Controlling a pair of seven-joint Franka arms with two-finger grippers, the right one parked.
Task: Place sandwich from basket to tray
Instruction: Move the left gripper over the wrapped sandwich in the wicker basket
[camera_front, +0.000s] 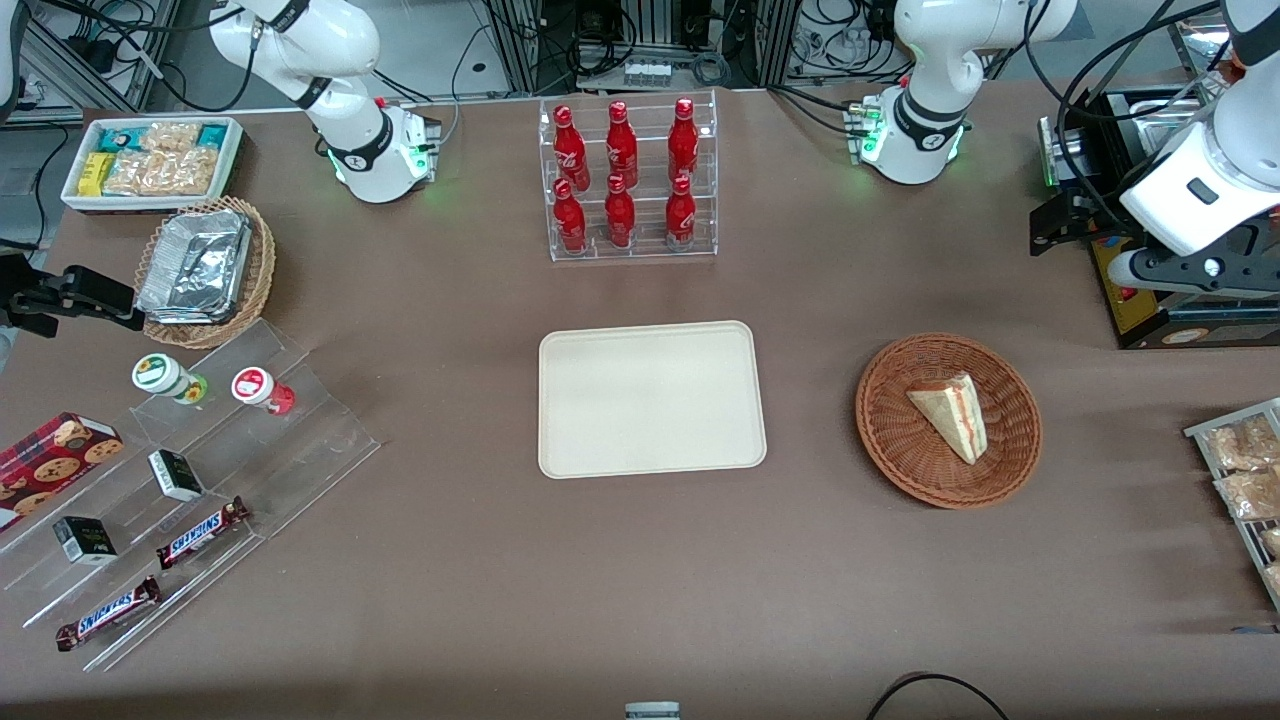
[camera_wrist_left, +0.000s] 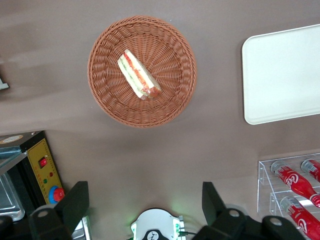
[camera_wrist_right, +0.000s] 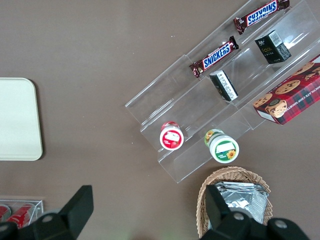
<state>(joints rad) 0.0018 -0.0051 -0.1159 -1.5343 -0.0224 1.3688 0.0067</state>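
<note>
The sandwich (camera_front: 952, 414), a pale bread wedge with red-orange and green filling, lies in the round reddish-brown wicker basket (camera_front: 900, 450). It also shows in the left wrist view (camera_wrist_left: 138, 75), inside the basket (camera_wrist_left: 107, 97). The cream-beige tray (camera_front: 652, 398) lies beside the basket toward the parked arm's end; its bare surface also shows in the left wrist view (camera_wrist_left: 282, 75). My left gripper (camera_front: 1052, 228) hangs high above the table, farther from the front camera than the basket and toward the working arm's end. It is open and empty, with its fingers (camera_wrist_left: 75, 201) spread wide.
A clear rack of red bottles (camera_front: 628, 180) stands farther from the front camera than the tray. A black and yellow control box (camera_front: 1140, 290) sits near the gripper. A wire rack of snack packets (camera_front: 1245, 470) lies at the working arm's end.
</note>
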